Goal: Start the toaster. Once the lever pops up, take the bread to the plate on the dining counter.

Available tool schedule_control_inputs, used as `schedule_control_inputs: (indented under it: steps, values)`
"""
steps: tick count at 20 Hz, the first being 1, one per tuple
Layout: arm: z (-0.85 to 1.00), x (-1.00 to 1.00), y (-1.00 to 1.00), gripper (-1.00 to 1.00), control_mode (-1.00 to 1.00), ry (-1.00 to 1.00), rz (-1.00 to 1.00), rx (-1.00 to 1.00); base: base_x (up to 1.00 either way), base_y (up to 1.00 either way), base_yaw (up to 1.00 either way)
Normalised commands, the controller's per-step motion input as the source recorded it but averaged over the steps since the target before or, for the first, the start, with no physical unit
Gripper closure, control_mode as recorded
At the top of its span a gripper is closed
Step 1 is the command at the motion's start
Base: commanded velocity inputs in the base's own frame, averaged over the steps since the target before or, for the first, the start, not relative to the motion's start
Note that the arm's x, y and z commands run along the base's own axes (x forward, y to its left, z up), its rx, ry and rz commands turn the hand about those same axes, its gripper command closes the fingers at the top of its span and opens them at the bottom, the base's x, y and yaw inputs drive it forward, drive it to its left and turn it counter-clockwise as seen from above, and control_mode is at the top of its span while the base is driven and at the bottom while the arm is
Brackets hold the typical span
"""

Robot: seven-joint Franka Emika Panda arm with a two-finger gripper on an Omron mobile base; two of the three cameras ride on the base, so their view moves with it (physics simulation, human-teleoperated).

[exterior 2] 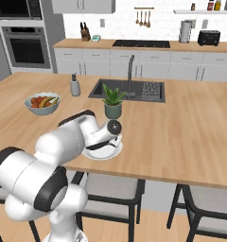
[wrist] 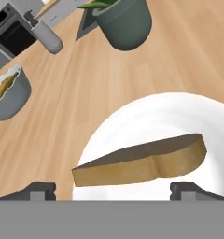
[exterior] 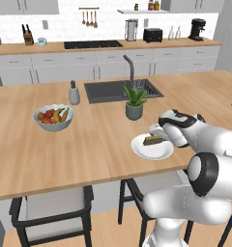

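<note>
Tan bread (wrist: 146, 161): lying on the white plate (exterior: 154, 150), free of both fingertips.
Hand (wrist: 113, 190): open, fingertips spread wide either side of the slice, low over the plate.
Plate: on the light-wood surface (exterior: 65, 149), near its front edge, just beside the potted plant (exterior: 135, 103).

Arm reaches forward, low; end effector (wrist: 112, 189) spread wide.
</note>
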Motion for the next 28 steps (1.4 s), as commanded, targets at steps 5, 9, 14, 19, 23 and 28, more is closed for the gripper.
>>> schedule_control_inputs:
  steps: [5,9,14,19,23,28]
  values:
    - [0.21,-0.19,0.00,-1.00,-1.00,-0.01,-0.06,-0.04,0.00,0.00,0.00]
    - [0.47,-0.12,0.10,-1.00,-1.00,0.00,-0.10,-0.09,0.00,0.00,0.00]
    - [0.47,-0.12,0.25,-1.00,-1.00,0.07,-0.09,-0.16,0.00,0.00,0.00]
    - [0.34,-0.44,0.43,-1.00,-1.00,0.12,0.00,-0.28,0.00,0.00,0.00]
    - [0.40,-0.70,0.26,-1.00,-1.00,0.12,0.00,-0.24,0.00,0.00,0.00]
    - [0.63,-0.95,0.14,-1.00,-1.00,0.03,0.00,-0.08,0.00,0.00,0.00]
